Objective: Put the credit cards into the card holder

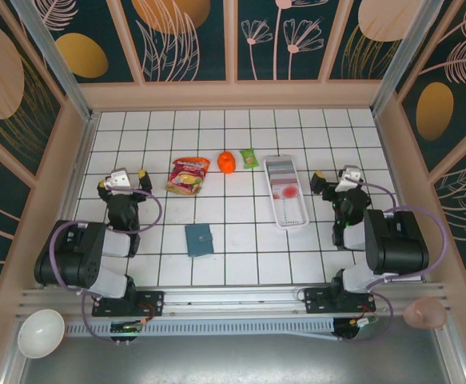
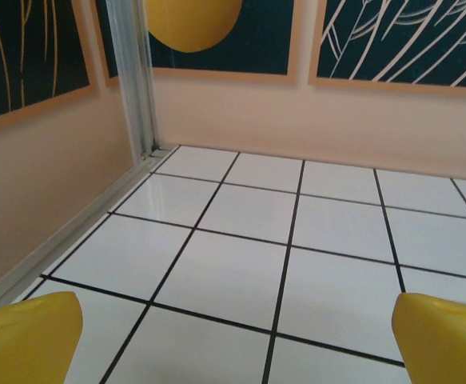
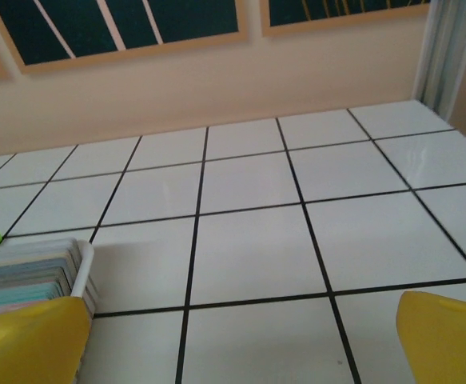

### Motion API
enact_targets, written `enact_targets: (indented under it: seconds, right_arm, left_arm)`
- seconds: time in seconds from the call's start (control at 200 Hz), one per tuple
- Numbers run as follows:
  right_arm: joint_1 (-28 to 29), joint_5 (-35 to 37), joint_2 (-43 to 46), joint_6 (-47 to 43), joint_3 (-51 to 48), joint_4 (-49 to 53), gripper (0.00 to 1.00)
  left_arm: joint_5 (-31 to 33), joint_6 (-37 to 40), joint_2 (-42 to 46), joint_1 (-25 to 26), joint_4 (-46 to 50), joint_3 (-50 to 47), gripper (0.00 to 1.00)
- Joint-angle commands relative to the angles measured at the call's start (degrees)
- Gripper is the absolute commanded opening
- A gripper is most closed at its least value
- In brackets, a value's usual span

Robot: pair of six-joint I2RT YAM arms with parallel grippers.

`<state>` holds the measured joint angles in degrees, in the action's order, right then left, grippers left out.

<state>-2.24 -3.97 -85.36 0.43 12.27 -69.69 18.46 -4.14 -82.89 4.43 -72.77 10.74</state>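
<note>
Credit cards [image 1: 284, 180] lie inside the long white tray [image 1: 293, 224], right of centre on the tiled surface [image 1: 240, 232]; the top card is pale with a red-pink mark. In the right wrist view the cards [image 3: 21, 276] show as stacked edges in the tray corner [image 3: 85, 268], at lower left. Card holder [image 1: 199, 239], dark teal, lies flat on the surface nearer the arm bases, left of the tray and well apart from it. Left hand [image 1: 123, 179] is at the far left of the surface, released: its yellow fingers [image 2: 29, 336] are spread wide with bare tile between them. Right hand [image 1: 334, 178] is just right of the tray, also released, with its fingers [image 3: 448, 336] wide apart and nothing held. Neither hand touches cards or holder. Between the left hand and the tray, in a row: red-yellow snack packet [image 1: 188, 174], orange object [image 1: 226, 162], small green packet [image 1: 250, 158].
</note>
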Motion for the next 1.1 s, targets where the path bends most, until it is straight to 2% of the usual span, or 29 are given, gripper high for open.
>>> enact_targets:
  seconds: [0.0,0.045,0.08,0.165,0.23,0.26,0.305,0.35,0.395,0.455,0.56,0.656,0.716,0.771,0.856,1.001,1.096]
  right_arm:
    - [1.51,7.04,9.16,1.84,3.65,11.62,0.99]
    - [1.55,10.63,13.26,6.12,5.77,19.05,0.99]
    - [1.24,13.45,16.40,10.14,8.70,28.85,0.99]
    - [-0.07,17.22,21.96,20.82,16.48,51.35,0.99]
    - [-0.81,21.15,24.54,29.33,20.36,63.24,0.99]
    - [-1.24,22.30,25.84,32.40,21.60,67.57,0.99]
    - [-2.00,21.30,28.07,33.31,22.30,70.15,0.99]
    - [-2.75,19.85,30.60,33.74,22.20,71.49,0.99]
    - [-3.42,18.79,33.06,34.59,22.34,73.23,0.99]
    - [-3.87,16.22,36.20,34.03,22.62,74.89,0.99]
    - [-3.88,9.25,39.84,32.44,22.75,76.22,0.99]
    - [-3.23,2.49,40.19,30.46,23.31,77.70,0.99]
    - [-1.87,0.01,39.77,29.58,23.97,78.84,0.99]
    - [0.74,-1.06,39.42,29.07,24.53,79.56,0.97]
    - [7.32,1.05,38.86,28.96,25.34,79.90,0.93]
    - [21.31,8.17,34.24,30.42,28.23,81.56,0.93]
    - [28.27,8.85,30.91,32.30,28.77,79.95,0.93]
  left_arm:
    - [1.76,-3.71,11.76,-0.34,14.60,2.43,0.99]
    - [2.90,-8.07,16.91,-0.37,23.68,5.25,0.99]
    - [3.86,-12.81,20.58,-0.44,28.75,6.93,0.99]
    - [5.66,-28.21,28.86,-0.45,39.54,9.22,0.99]
    - [9.09,-43.07,35.92,-0.45,50.22,8.94,0.99]
    - [9.11,-47.08,39.51,-0.47,50.99,6.91,0.99]
    - [4.69,-45.42,44.45,-0.46,46.39,3.00,0.99]
    - [1.81,-48.35,48.78,-0.47,45.87,1.11,0.99]
    - [-0.82,-50.76,51.79,-0.40,49.97,1.58,0.99]
    - [-5.08,-49.65,53.18,-0.40,58.63,5.04,0.98]
    - [-13.62,-45.05,49.13,-0.39,70.36,11.35,0.99]
    - [-23.76,-41.35,41.91,-0.36,75.05,15.17,0.99]
    - [-27.99,-40.91,36.85,-0.38,78.42,17.09,0.99]
    - [-33.32,-40.24,32.83,-0.37,78.68,17.56,0.99]
    - [-37.18,-40.05,28.30,0.40,79.98,18.06,0.97]
    - [-32.86,-39.11,27.33,6.62,81.87,17.84,0.98]
    - [-32.65,-39.44,28.02,7.60,82.61,17.16,0.98]
